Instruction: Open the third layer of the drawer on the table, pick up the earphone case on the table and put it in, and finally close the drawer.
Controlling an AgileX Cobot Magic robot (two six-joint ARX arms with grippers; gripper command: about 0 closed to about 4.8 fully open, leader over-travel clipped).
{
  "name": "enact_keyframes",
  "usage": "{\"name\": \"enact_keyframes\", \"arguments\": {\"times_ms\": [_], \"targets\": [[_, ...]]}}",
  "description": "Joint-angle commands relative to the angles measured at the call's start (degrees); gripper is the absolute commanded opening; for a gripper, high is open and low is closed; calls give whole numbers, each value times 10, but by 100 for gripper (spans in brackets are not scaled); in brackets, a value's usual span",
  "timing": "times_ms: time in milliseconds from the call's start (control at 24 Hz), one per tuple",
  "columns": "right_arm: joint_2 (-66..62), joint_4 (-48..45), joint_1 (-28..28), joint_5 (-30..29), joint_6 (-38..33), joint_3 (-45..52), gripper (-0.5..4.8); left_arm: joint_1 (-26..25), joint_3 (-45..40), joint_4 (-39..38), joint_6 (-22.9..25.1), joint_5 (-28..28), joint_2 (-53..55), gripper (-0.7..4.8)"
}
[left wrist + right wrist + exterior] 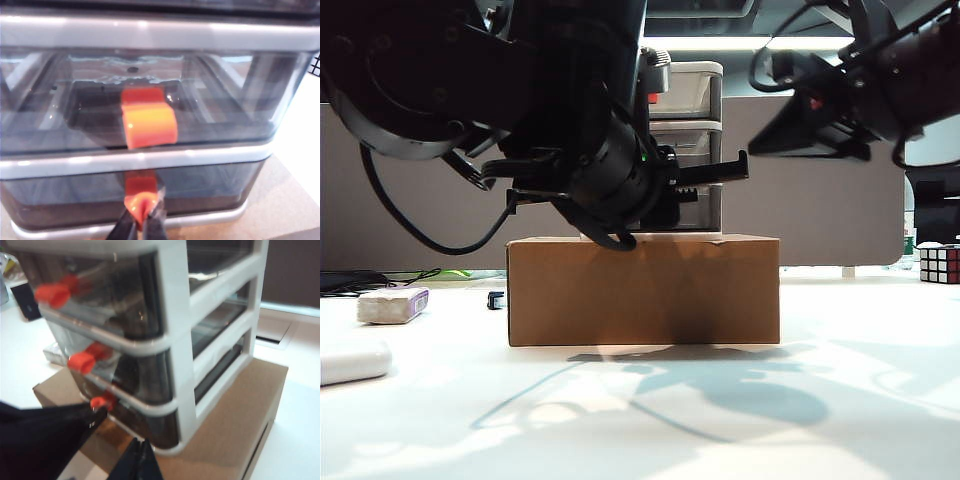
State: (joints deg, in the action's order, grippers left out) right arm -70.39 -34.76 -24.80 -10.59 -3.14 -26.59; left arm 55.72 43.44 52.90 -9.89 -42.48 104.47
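Pinched shut by left gripper (144, 222) on third layer (200, 192) tab for pulling; right gripper (139, 460) closed, empty, beside drawer (175, 340).

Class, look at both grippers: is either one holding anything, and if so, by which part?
The left gripper is pinched shut on the red-orange tab of the third layer. The right gripper, beside the drawer, holds nothing.
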Motion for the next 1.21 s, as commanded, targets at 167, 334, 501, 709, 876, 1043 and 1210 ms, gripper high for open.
{"name": "enact_keyframes", "arguments": {"times_ms": [167, 334, 501, 709, 876, 1043, 1210], "targets": [[-63, -10, 0, -47, 2, -72, -5, 14, 3, 5, 2, -4, -2, -6], [-84, -11, 0, -50, 2, -94, -5, 23, 3, 5, 3, -19, -2, -6], [-103, -13, 0, -48, 2, -108, -5, 30, 3, 2, 3, -30, -2, -6], [-115, -19, 0, -46, 2, -115, -5, 44, 3, -9, 3, -64, -2, -6], [-119, -17, 0, -46, 2, -122, -5, 63, 2, -27, 0, -84, -3, -6], [-120, -17, 0, -46, 2, -127, -5, 87, -2, -36, -11, -116, -3, -6], [-120, -15, 0, -46, 2, -129, -5, 117, -33, -36, -48, -145, -10, -6]]}}
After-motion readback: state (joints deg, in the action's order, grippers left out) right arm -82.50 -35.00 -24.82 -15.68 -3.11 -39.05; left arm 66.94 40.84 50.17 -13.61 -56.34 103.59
